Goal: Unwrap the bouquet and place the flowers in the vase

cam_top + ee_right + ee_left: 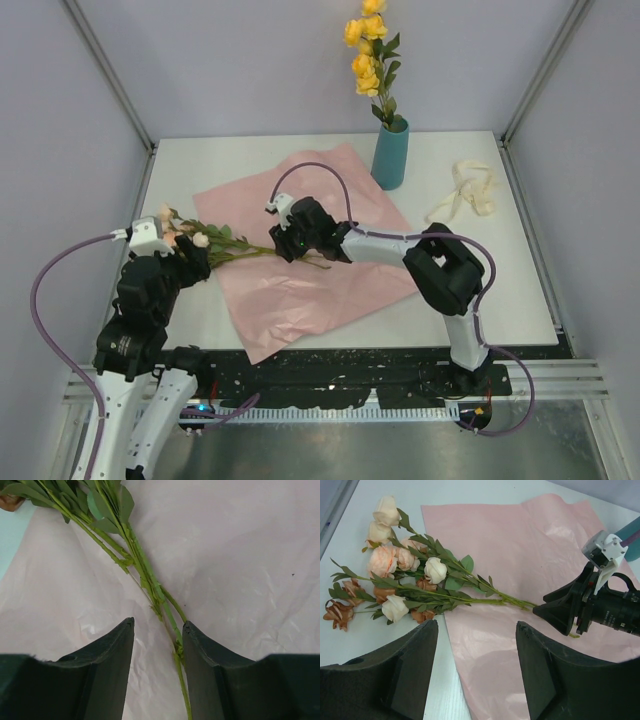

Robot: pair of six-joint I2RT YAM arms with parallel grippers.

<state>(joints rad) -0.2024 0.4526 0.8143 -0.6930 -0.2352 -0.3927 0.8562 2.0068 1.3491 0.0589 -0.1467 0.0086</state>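
On the left edge of the spread pink paper, the flowers are lying loose, their heads resting on the table and their stems running toward the right gripper, whose jaws are standing partly apart around the stems without clamping them. The left gripper is hovering wide open and empty near the flower heads, while the vase is standing at the back of the table, holding yellow blooms.
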